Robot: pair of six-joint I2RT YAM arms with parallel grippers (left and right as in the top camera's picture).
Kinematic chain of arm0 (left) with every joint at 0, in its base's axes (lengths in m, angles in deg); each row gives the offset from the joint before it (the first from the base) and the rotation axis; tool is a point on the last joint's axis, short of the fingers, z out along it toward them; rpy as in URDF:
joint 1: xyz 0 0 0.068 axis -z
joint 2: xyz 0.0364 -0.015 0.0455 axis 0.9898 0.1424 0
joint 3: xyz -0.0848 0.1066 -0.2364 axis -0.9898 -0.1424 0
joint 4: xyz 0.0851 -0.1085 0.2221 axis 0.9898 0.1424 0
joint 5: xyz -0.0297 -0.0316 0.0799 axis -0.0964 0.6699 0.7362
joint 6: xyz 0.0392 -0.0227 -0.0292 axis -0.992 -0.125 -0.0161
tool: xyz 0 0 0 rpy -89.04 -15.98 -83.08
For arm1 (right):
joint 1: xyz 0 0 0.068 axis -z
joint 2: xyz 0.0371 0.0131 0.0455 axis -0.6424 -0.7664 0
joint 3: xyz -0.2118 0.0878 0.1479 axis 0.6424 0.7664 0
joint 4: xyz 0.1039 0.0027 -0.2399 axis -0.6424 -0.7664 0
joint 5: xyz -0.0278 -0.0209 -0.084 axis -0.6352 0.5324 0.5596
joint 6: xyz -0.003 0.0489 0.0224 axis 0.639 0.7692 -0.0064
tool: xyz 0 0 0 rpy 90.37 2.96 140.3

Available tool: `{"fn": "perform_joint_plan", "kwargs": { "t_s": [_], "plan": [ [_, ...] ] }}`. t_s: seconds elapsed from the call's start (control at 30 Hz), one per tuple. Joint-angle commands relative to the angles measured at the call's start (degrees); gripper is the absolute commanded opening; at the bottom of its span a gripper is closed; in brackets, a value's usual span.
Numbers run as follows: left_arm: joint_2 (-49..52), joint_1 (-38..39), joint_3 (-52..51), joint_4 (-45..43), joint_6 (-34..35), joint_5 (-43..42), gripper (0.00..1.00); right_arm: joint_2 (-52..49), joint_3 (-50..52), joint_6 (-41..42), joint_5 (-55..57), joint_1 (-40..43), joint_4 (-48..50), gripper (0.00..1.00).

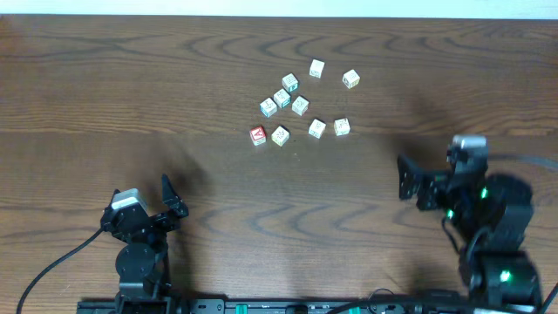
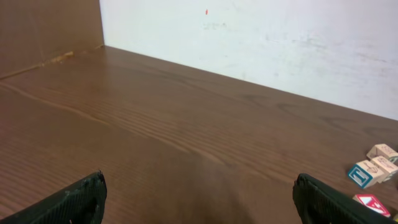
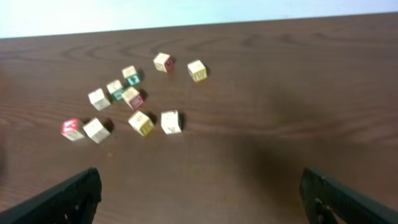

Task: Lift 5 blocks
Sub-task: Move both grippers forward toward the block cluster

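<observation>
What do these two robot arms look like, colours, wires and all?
Both arms are black and chunky. The left arm carries a pale grey block near its wrist and trails a black cable. The right arm has a matching block and glowing green lights. The left gripper and right gripper have dark, matte, tapered fingers.

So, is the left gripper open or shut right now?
Open. The left gripper shows its fingers wide apart in its wrist view, with nothing held between them.
</observation>
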Motion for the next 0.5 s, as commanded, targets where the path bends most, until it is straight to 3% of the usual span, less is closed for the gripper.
{"fn": "perform_joint_plan", "kwargs": {
  "t_s": [0.0, 0.13, 0.33, 0.47],
  "plan": [
    [0.0, -0.2, -0.6, -0.3, 0.3, -0.6, 0.96, -6.1, -8.0, -2.7, -2.0, -1.9, -3.7, 0.99],
    [0.0, -0.2, -0.5, -2.9, 0.4, -1.0, 0.96, -11.0, -14.2, -2.7, -2.1, -4.1, -7.1, 0.99],
    [1.2, -0.2, 1.4, -1.3, -0.6, -14.5, 0.96, -12.3, -15.1, -2.8, -3.3, -5.3, -7.7, 0.99],
    [7.0, -0.2, 6.2, 1.4, -0.5, -15.6, 0.96, -13.2, -15.0, -3.4, -3.4, -5.3, -7.9, 0.99]
  ]
}}
